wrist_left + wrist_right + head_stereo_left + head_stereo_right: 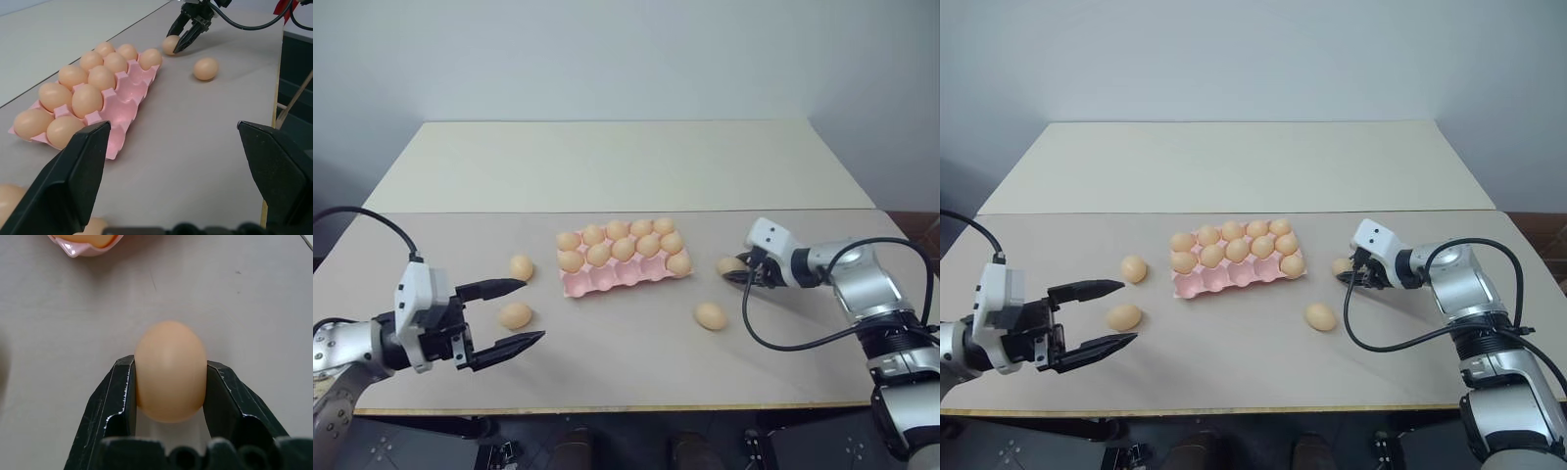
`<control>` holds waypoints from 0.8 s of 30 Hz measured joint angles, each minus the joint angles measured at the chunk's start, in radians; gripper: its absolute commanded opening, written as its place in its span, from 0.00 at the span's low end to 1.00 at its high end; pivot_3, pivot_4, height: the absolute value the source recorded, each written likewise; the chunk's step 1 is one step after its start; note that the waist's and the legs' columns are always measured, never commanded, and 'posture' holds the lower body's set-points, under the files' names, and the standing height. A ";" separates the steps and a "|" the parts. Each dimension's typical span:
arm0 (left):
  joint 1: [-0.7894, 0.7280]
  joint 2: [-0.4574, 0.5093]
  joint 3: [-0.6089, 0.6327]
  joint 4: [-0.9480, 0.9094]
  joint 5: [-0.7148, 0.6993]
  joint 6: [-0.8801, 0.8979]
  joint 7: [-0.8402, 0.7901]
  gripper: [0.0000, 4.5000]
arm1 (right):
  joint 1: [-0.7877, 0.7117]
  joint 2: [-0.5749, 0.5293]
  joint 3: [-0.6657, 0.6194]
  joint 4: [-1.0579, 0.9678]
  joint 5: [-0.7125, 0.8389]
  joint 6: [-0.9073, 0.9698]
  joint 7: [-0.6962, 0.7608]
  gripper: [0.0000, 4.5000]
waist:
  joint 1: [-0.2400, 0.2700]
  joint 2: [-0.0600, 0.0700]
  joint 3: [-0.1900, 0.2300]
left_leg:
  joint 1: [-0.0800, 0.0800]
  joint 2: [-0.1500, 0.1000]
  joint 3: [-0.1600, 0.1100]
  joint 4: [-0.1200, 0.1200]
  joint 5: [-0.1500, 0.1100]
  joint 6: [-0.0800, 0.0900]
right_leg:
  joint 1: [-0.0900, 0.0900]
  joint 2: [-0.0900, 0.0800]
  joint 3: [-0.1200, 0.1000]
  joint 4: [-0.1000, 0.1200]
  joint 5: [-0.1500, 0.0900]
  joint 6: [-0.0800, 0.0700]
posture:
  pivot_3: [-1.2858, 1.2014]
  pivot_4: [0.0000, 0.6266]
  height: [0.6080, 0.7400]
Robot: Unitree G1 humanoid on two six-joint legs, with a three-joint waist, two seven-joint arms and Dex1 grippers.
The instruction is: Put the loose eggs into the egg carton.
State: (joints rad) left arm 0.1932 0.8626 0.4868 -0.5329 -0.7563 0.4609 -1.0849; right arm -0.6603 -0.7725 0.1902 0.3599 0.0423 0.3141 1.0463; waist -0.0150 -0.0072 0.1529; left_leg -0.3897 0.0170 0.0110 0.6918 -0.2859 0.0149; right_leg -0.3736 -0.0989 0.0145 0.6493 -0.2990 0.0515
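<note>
1. Left gripper (517, 312) hovers over the near left part of the table (626, 166), its two black fingers spread wide with nothing between them.
2. Two loose eggs lie by it: one egg (516, 315) sits on the table in line with the gap between the fingers, and a second egg (521, 267) lies a little farther, just left of the carton.
3. Pink egg carton (607, 279) lies near the middle of the table, turned slightly askew. Its two far rows are full of eggs; its near row is bare except for one egg in the cup at the right end.
4. Third loose egg (710, 315) rests on the table, near and right of the carton, apart from everything.
5. Right gripper (170, 382) is lowered to the table just right of the carton, its fingers closed on the sides of the fourth loose egg (170, 369), which still touches the table.
</note>
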 measured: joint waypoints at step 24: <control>0.068 -0.002 0.068 -0.022 -0.027 0.003 0.003 1.00 | -0.016 0.341 0.060 -0.455 0.054 0.296 -0.282 0.55 | -0.001 0.001 0.000 | -0.011 -0.002 -0.001 0.000 0.004 -0.003 | -0.015 -0.002 0.000 0.008 0.000 0.000 | 0.52 0.24 1.00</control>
State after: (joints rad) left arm 0.2611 0.8604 0.5550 -0.5548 -0.7834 0.4636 -1.0819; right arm -0.6763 -0.4320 0.2505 -0.0953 0.0967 0.6105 0.7643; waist -0.0160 -0.0067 0.1532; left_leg -0.4006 0.0150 0.0102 0.6918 -0.2822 0.0117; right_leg -0.3891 -0.1008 0.0144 0.6574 -0.2989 0.0512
